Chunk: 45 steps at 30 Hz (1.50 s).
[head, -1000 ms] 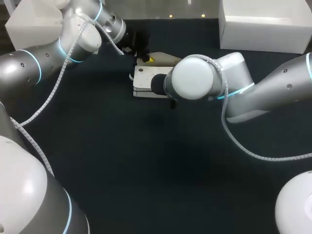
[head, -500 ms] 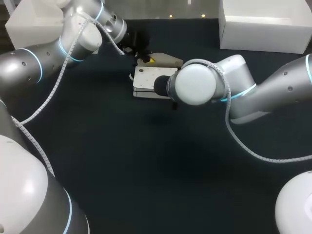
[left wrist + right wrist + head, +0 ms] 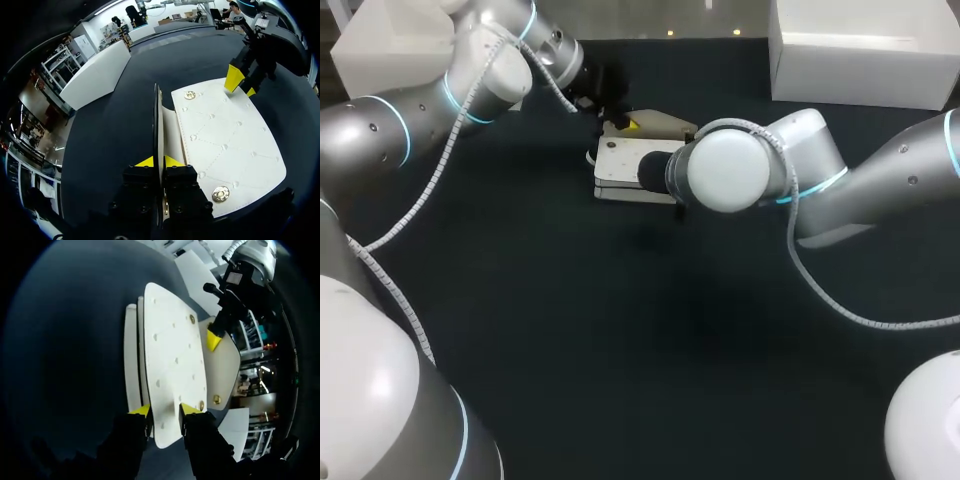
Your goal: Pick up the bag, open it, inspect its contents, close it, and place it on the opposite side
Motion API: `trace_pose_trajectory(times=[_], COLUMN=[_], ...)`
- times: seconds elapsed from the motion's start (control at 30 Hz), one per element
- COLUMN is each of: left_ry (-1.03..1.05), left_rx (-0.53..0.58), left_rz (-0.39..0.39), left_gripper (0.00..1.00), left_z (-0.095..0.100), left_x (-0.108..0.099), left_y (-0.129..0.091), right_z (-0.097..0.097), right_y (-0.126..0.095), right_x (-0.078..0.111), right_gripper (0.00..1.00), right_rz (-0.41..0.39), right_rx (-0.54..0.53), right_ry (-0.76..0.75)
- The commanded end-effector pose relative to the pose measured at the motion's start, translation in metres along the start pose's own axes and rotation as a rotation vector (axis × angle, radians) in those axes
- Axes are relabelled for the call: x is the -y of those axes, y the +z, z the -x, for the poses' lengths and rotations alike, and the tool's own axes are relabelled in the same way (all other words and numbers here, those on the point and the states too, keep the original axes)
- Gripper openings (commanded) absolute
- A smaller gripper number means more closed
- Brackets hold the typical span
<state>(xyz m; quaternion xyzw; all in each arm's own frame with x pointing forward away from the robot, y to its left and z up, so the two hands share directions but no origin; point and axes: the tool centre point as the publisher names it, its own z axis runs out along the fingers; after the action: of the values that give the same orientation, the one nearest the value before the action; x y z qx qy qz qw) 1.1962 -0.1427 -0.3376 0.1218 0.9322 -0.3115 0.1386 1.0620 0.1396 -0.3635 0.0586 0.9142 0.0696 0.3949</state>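
White and quilted, the bag [image 3: 615,165] lay at the far middle of the dark table [image 3: 620,350], between both arms. The left gripper [image 3: 159,161] was pinched tight on the raised flap [image 3: 158,120], apparently to hold it open. The right gripper [image 3: 165,410] clasped the quilted panel's end between narrowly parted fingers, likely steadying the body.
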Motion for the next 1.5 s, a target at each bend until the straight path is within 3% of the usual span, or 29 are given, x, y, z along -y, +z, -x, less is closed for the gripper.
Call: trace_pose_trajectory(times=[0.03, 0.1, 0.17, 0.5, 0.9, 1.3, 1.37, 1.5], left_ry=[0.002, 0.003, 0.004, 0.063, 0.209, 0.201, 0.179, 0.168], left_rx=[-0.008, -0.01, -0.009, 0.037, 0.191, 0.225, 0.224, 0.233], left_rz=[-0.006, -0.007, -0.007, -0.023, 0.052, 0.028, 0.022, 0.024], left_gripper=[0.0, 0.0, 0.0, 0.0, 0.0, 0.0, 0.31, 0.49], left_z=[0.003, 0.003, 0.003, -0.006, -0.043, -0.057, -0.054, -0.048], left_x=[-0.003, -0.003, -0.003, 0.0, 0.017, 0.019, 0.018, 0.021], left_y=[0.003, 0.004, 0.004, -0.001, -0.006, -0.008, -0.01, -0.017], right_z=[-0.001, -0.001, -0.001, -0.001, -0.001, -0.001, -0.001, -0.001], right_y=[0.005, 0.005, 0.005, 0.003, 0.002, 0.002, 0.002, 0.002], right_x=[0.0, 0.0, 0.0, 0.0, 0.0, 0.0, 0.0, 0.0], right_gripper=[0.22, 0.07, 0.0, 0.0, 0.0, 0.0, 0.0, 0.0], right_rz=[0.006, 0.006, 0.006, 0.009, 0.009, 0.009, 0.009, 0.009], right_rx=[0.009, 0.009, 0.01, 0.014, 0.013, 0.013, 0.013, 0.013], right_ry=[0.002, 0.003, 0.003, 0.005, 0.007, 0.007, 0.007, 0.007])
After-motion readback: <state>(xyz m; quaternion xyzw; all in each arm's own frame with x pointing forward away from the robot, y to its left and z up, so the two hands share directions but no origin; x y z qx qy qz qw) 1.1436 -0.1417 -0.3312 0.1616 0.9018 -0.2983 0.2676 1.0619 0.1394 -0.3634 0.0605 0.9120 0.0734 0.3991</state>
